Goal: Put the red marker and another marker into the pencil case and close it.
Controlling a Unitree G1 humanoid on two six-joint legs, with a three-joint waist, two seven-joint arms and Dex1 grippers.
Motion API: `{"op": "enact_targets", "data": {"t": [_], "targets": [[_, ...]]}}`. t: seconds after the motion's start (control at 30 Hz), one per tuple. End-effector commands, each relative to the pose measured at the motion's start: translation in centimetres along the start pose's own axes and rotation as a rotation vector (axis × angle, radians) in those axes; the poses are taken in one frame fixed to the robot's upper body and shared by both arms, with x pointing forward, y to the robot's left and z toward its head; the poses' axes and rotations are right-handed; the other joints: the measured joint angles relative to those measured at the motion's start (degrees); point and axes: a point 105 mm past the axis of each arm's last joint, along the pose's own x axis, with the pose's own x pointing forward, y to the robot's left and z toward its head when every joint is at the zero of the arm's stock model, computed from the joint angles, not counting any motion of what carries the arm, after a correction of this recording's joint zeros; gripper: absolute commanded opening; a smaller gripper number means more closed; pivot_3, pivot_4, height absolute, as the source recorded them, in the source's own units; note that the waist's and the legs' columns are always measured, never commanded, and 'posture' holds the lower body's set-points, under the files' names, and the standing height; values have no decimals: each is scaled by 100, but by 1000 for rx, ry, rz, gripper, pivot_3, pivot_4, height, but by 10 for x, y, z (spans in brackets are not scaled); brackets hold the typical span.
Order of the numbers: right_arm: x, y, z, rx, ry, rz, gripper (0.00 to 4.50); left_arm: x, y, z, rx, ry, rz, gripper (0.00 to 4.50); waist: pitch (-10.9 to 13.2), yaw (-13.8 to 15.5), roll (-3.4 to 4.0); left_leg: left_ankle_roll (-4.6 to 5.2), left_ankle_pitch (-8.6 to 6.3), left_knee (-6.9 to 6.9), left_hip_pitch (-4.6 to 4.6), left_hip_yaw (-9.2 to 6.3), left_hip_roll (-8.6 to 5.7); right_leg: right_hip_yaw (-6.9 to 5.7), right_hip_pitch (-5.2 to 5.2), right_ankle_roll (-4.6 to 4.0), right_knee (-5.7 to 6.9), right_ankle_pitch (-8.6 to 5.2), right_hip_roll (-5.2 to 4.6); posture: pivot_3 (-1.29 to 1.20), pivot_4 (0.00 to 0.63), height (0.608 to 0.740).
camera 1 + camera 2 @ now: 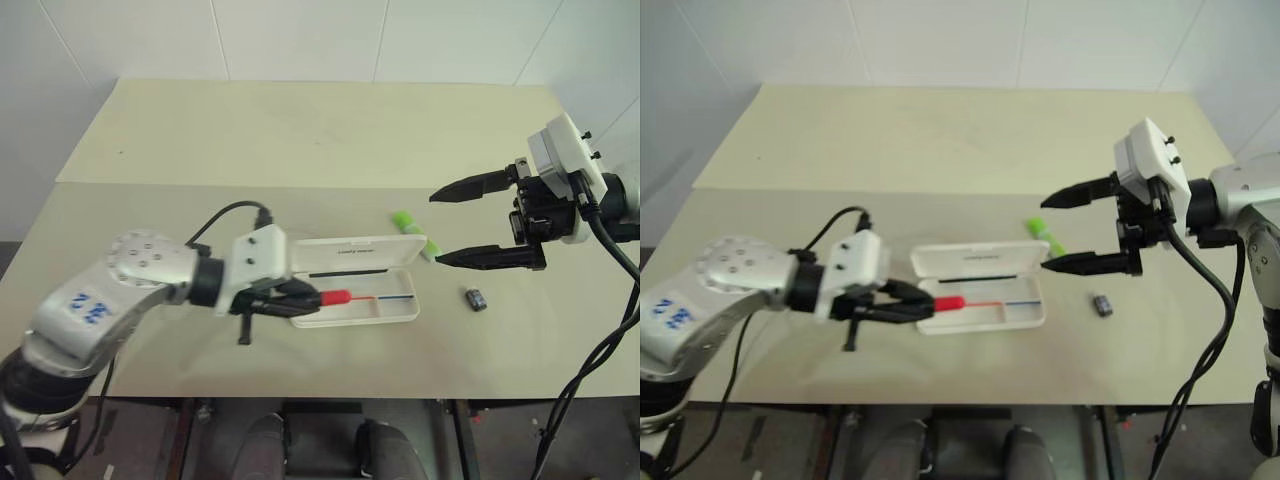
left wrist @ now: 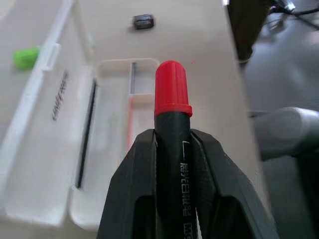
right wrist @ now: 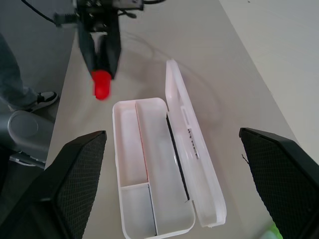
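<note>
Holding the red marker [image 1: 333,297] between its two black fingers, the left gripper [image 1: 300,297] sat at the near-left end of the pencil case [image 1: 352,280], clamped on the black barrel. The marker's long axis ran level and roughly along the length of the case, red cap leading toward the robot's right and just over the left end of the open tray. In the left wrist view the cap [image 2: 172,88] stood clear beyond the fingertips, with printed lettering visible on the barrel.

Pencil case: white, lid swung open and tilted up on the far side of the tray, long axis running left to right across the table [image 1: 300,140]. Tray held a thin red stripe and a blue stripe; lid carried a dark stripe and small dark lettering. A short compartment sat at one end of the tray, seen in the right wrist view [image 3: 154,164].

Small dark block [image 1: 477,298]: on the table to the right of the case, apart from it.

Another marker [image 1: 414,232]: lime-green, lying on the table just beyond the case's far-right corner, long axis diagonal, its paler end toward the near right.

Right gripper [image 1: 470,222]: raised above the table near the green marker, fingers spread wide, tips pointing toward the robot's left, nothing between them.
</note>
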Motion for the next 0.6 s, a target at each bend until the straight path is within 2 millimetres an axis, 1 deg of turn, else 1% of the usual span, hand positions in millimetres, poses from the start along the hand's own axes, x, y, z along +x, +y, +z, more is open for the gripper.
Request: {"op": "enact_targets", "data": {"t": [0.03, 0.13, 0.23, 0.37, 0.43, 0.5, 0.6], "targets": [[-8, 4, 12, -53, -7, -16, 4500, 19, 8, 6, 63, 3, 35, 599, 0, -1, 0, 0, 0, 0, 0, 0, 0, 0, 1, 0, -1, 0, 0, 0, 150, 740], [-9, 5, 11, -51, -6, -16, 4500, 36, 11, 1, 77, 35, 41, 599, 0, -16, 0, 1, 0, 2, 0, 1, 2, 1, 1, 0, -1, 0, 1, 0, 150, 740], [-10, 5, 9, -45, -5, -21, 4500, 52, 5, -3, 78, 51, 12, 599, 0, -19, 0, 1, 0, 2, 1, 3, 7, 4, -2, 0, 2, 0, 6, 0, 150, 740], [-9, 5, 9, -42, -5, -22, 4500, 59, 9, -6, 88, 73, 37, 599, 0, -9, 0, 1, 0, 10, 0, 3, 8, 5, -1, 0, 4, 0, 6, 0, 150, 740], [-8, 6, 9, -38, -5, -24, 4500, 64, 16, -6, 98, 87, 74, 599, 0, -6, 0, 1, 0, 11, 0, 2, 8, 5, 0, 0, 4, 0, 6, 0, 150, 740], [-8, 6, 8, -36, -5, -25, 4500, 67, 20, -6, 111, 97, 91, 599, 0, -5, 0, 1, 0, 15, 0, 2, 8, 5, 0, 0, 6, 0, 5, 0, 150, 740], [-7, 8, 8, -33, -4, -25, 4500, 73, 19, -7, 133, 114, 84, 599, 0, -4, 0, 2, -1, 15, -1, 2, 8, 5, 2, 0, 4, 0, 5, 0, 150, 740]]}}
